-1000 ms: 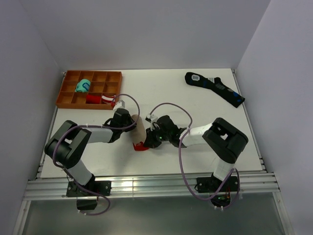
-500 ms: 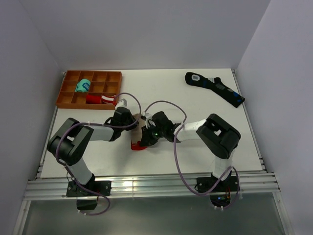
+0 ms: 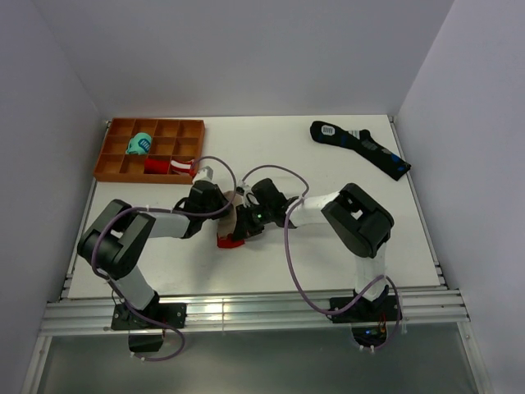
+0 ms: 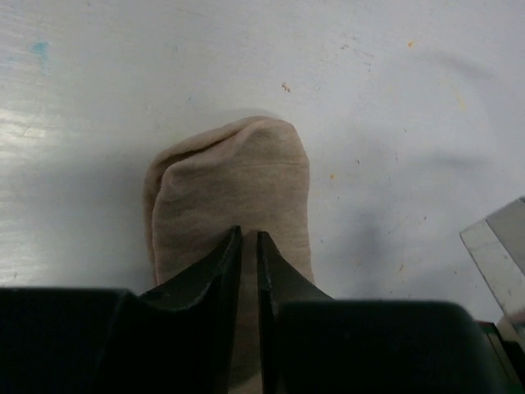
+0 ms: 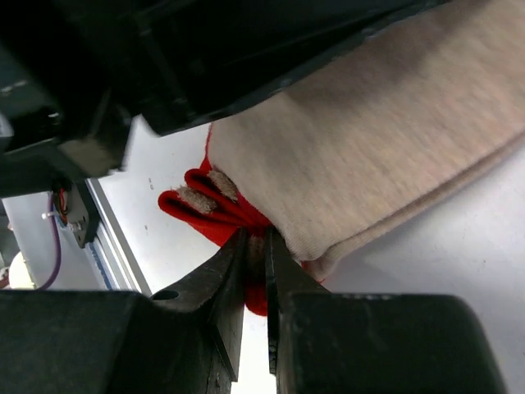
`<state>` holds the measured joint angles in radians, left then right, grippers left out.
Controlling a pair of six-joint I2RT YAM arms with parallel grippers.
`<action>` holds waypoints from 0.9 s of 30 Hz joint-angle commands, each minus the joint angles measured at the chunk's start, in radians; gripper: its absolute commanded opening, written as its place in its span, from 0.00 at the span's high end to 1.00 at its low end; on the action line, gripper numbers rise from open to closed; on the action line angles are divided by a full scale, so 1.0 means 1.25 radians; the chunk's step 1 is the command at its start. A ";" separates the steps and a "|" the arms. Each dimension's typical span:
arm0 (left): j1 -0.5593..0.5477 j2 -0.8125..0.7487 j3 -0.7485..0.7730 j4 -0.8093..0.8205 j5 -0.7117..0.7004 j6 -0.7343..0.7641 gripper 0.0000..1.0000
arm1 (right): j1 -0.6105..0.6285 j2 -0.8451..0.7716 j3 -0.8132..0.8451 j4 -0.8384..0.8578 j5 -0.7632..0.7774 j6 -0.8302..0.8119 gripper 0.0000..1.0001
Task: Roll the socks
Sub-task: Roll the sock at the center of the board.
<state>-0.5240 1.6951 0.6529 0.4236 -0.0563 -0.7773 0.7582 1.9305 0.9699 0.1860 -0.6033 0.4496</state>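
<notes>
Top external: both arms meet over the middle of the table (image 3: 164,263). The left gripper (image 3: 220,207) and right gripper (image 3: 243,228) sit just beside each other, and the socks (image 3: 228,240) lie between and under their tips. Only a sliver of beige shows, plus the red end poking out on the near side of the right fingers. The orange tray (image 3: 111,174), with a teal bundle (image 3: 139,145) and a red-and-white bundle (image 3: 168,166) in its compartments, lies well apart, beyond the left gripper. The black sock (image 3: 361,148) lies well apart, beyond the right gripper. Finger gaps are not readable from here.

Left wrist: the left gripper (image 4: 248,235) lies low on the socks (image 4: 234,176). The fingers (image 4: 217,271) stand nearly together, leaving a thin slit. Beige fabric shows in the slit, but I cannot tell whether it is pinched or merely lies beneath. The rounded beige end of the sock extends just beyond the fingertips, flat on the table (image 4: 394,123).

Right wrist: the right gripper (image 5: 256,234) has its fingers (image 5: 225,283) drawn close, clamped on the red end (image 5: 205,205). The folded red cuff bunches at and just left of the tips. The beige body (image 5: 369,156) runs up and to the right, away from the fingers, resting on the table.
</notes>
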 commanded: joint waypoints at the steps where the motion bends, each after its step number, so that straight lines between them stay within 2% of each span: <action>1: 0.003 -0.054 -0.029 0.007 0.005 0.027 0.79 | -0.009 0.035 0.001 -0.114 0.052 -0.007 0.99; 5: 0.003 -0.115 -0.055 0.010 -0.016 0.033 0.74 | -0.009 0.044 -0.004 -0.134 0.048 -0.004 0.99; 9: 0.003 -0.229 -0.093 0.015 -0.022 0.049 0.66 | -0.010 0.046 -0.002 -0.143 0.046 0.002 0.99; 15: -0.014 -0.381 -0.197 -0.028 -0.058 0.017 0.69 | -0.010 0.062 0.033 -0.197 0.047 0.004 0.99; 19: -0.076 -0.494 -0.306 -0.031 -0.106 -0.007 0.68 | -0.010 0.072 0.050 -0.221 0.049 0.006 0.99; 21: -0.116 -0.536 -0.321 -0.048 -0.161 0.000 0.67 | -0.010 0.075 0.057 -0.225 0.048 0.010 0.99; 25: -0.209 -0.563 -0.348 -0.082 -0.236 -0.015 0.66 | -0.010 0.084 0.071 -0.240 0.047 0.011 0.99; 27: -0.218 -0.577 -0.361 -0.086 -0.248 -0.031 0.65 | -0.010 0.087 0.076 -0.240 0.043 0.013 0.99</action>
<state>-0.7742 1.0035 0.2222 0.3271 -0.2726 -0.7841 0.7460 1.9778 1.0733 0.0128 -0.6426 0.4953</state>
